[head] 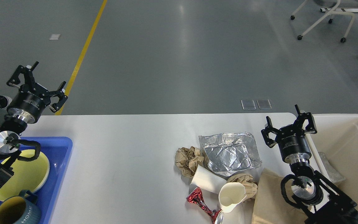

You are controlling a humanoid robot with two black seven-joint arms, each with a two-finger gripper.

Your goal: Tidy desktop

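Desktop [129,149] fills the lower middle of the head view, white-grey, rounded far corners, running from the blue tray [62,161] on its left end to the cream bin [346,124] just off its right end.

Left gripper [39,82] hangs above the far-left corner of the desktop, past the table's back edge in the view, over grey floor. Fingers spread wide, nothing between them. Left arm crosses over the blue tray, partly covering the yellow plate [33,174] in it. Teal mug [14,211] marked HOME sits in the tray's near end, just beside the plate.

Right gripper [289,123] sits above the far-right corner of the desktop, just beside the bin's left wall. Fingers wide apart, empty. Height above the surface cannot be told from this one view.

Clutter lies on the right part of the desktop, left of and nearer than the right gripper: crumpled foil tray [228,152], near the gripper but apart from it; crumpled brown paper ball [188,158] touching the foil's left edge; white paper cup on its side [205,180]; second white paper cup [231,194], mouth facing the camera; second brown paper wad [245,182] behind it; crushed red drink can [199,199] at the near edge; brown paper bag [269,199] under the right arm. Something grey lies inside the bin, unclear what.
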